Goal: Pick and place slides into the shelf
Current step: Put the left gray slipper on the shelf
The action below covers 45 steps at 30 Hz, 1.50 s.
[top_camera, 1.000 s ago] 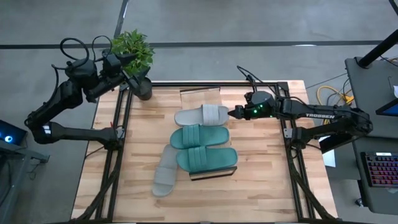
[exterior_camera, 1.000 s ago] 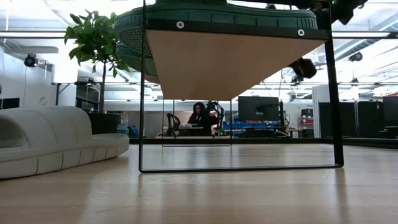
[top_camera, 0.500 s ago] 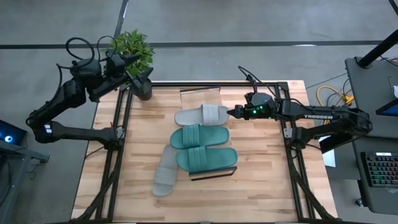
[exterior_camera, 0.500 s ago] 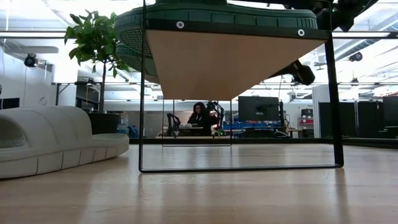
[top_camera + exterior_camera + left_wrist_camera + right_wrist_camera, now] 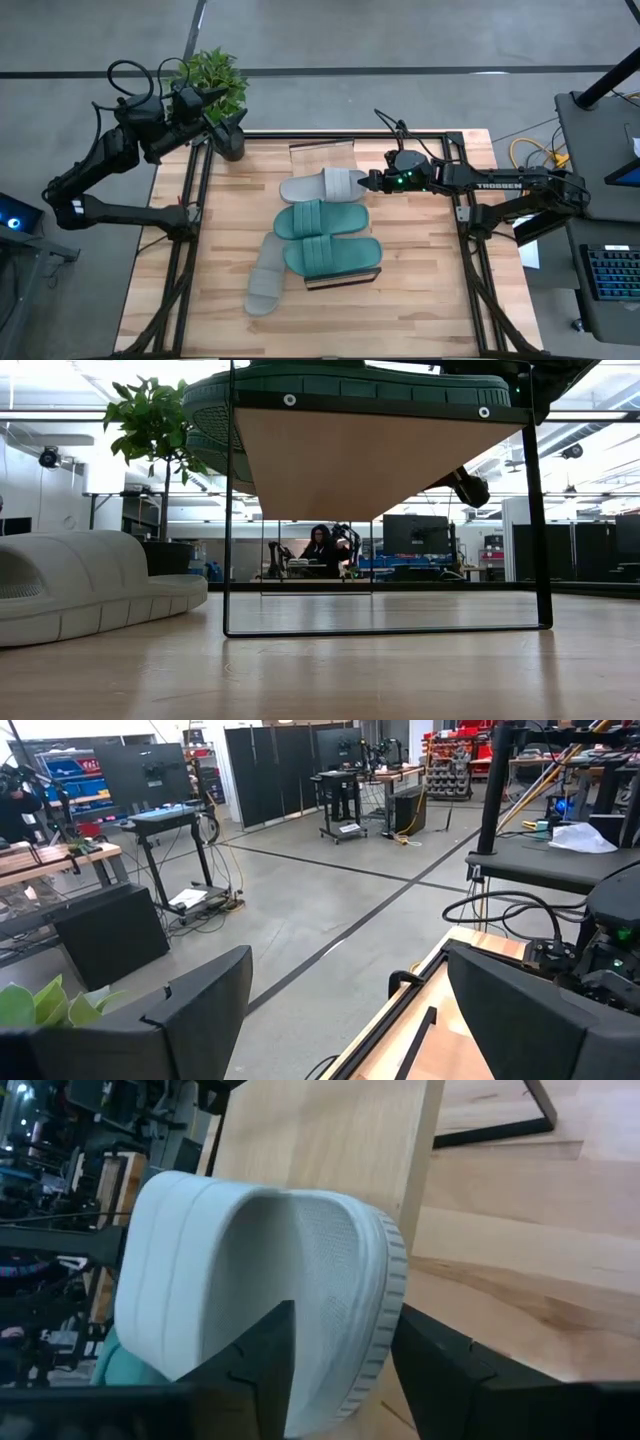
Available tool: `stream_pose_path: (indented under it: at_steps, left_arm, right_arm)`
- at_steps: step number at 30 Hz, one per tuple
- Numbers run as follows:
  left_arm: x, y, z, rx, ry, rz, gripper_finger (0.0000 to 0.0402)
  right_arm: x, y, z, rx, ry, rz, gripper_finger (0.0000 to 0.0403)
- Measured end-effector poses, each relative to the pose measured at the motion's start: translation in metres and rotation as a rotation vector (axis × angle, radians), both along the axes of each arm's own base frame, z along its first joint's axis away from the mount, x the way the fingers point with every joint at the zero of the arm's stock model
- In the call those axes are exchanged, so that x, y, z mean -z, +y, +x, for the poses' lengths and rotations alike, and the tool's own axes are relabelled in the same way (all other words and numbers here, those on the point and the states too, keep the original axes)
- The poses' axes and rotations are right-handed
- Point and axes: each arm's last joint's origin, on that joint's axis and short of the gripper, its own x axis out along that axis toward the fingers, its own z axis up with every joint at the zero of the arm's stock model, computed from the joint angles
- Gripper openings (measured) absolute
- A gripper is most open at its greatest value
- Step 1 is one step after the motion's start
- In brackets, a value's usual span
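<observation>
- Lying on shelf (image 5: 322, 152) top w/ both teal slides (image 5: 322, 220): grey slide (image 5: 325, 186); second grey one (image 5: 264, 280) is sitting on table (image 5: 420, 290) beside it.
- Straddling that slide's rim: right gripper (image 5: 370, 181), jaws part-open, gripping nothing yet.
- Idling off-table near plant (image 5: 212, 80): left gripper (image 5: 340, 1010), jaws wide, empty.
- Risking: soft foam rim could be squashing or slipping out on closing, nudging teal neighbours.

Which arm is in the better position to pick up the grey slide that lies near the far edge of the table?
The right arm. Its right gripper is open at the end of the grey slide. The left gripper hovers off the table beside the plant.
</observation>
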Motion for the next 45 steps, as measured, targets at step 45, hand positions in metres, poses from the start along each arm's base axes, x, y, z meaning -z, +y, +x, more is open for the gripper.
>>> stream_pose_path:
  at_steps: [45]
  left_arm:
    - [0.0, 0.001, 0.001, -0.018, 0.002, -0.001, 0.0322]
  right_arm:
    - [-0.019, 0.007, -0.044, -0.043, 0.095, -0.019, 0.0022]
